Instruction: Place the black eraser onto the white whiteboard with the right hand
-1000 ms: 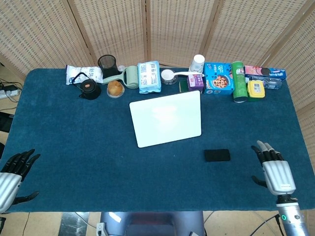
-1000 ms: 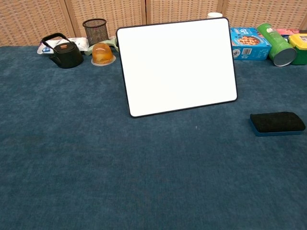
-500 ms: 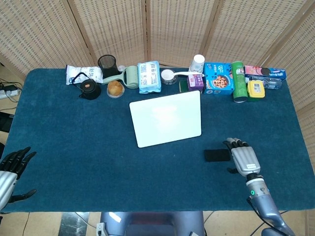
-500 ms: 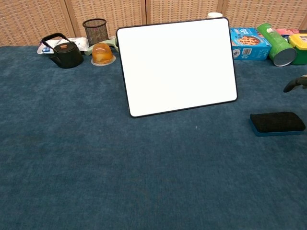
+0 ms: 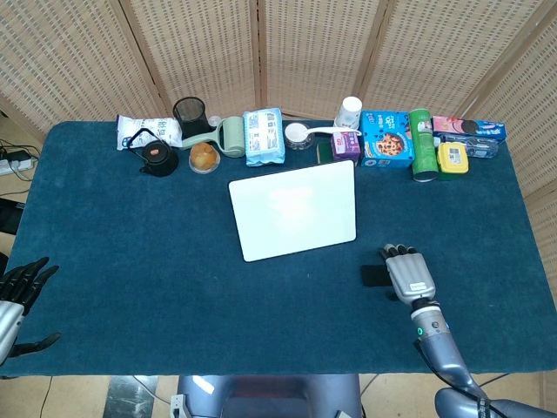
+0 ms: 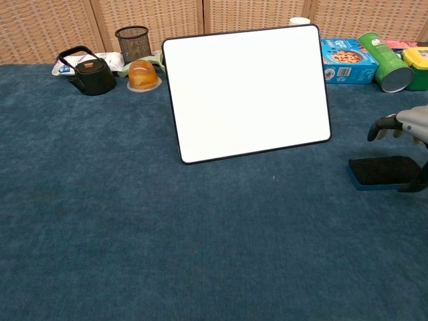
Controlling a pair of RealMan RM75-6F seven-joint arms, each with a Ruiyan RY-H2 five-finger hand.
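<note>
Right hand [image 5: 407, 274] moved left over black eraser [image 6: 382, 171] | fingers spread, holding nothing

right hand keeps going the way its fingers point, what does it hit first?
Probably nothing soon. The right hand sits over the black eraser, fingers pointing toward the table's far side. Bare cloth lies ahead, right of the whiteboard; then the blue box. Depth is unclear.
</note>
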